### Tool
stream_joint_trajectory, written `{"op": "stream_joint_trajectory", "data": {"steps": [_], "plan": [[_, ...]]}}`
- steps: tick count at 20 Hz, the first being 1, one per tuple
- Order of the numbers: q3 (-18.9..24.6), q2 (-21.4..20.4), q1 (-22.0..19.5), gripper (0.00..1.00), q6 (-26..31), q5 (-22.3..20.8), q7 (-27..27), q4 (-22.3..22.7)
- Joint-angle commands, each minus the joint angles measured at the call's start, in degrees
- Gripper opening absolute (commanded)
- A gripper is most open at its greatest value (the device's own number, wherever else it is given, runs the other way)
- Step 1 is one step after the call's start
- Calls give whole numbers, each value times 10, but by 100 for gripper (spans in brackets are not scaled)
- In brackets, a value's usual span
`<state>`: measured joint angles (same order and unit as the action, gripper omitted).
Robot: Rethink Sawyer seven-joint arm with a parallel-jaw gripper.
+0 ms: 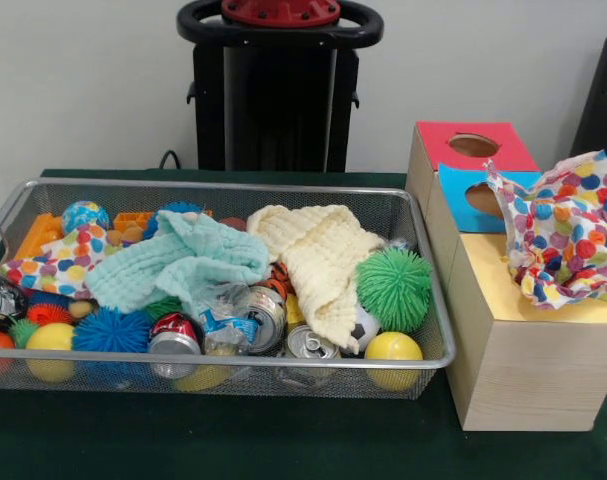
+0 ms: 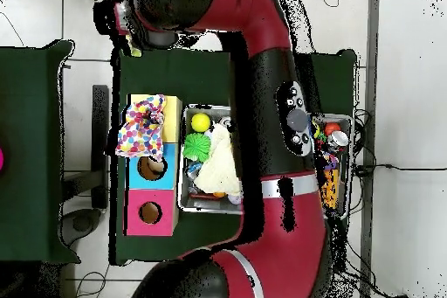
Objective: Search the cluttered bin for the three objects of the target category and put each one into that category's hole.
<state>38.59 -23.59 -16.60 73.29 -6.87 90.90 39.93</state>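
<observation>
The wire mesh bin holds mixed clutter. One polka-dot cloth lies at its left end, partly under the mint-green cloth. A second polka-dot cloth sits bunched on the yellow-topped box and covers its hole; it also shows in the overhead view. No third polka-dot cloth shows. The gripper is out of the front view. In the overhead view the arm arches over the bin, and its end is past the yellow box.
A cream cloth, a green spiky ball, yellow balls, blue spiky balls and cans fill the bin. The blue-topped box and the red-topped box stand behind the yellow one, their holes open. The pedestal stands behind the bin.
</observation>
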Motion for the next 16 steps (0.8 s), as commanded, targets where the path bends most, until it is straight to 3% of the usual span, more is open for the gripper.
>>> {"op": "stream_joint_trajectory", "data": {"steps": [1,6,9,11,15,16], "plan": [[-27,70,0,0,135,-44,-1,-66],[-28,79,2,0,169,-55,-15,-83],[-37,76,7,0,202,-89,-31,-105],[-40,70,0,0,197,-83,-29,-88],[-64,71,3,0,298,-139,-48,-113],[-66,69,1,0,294,-145,-51,-113]]}}
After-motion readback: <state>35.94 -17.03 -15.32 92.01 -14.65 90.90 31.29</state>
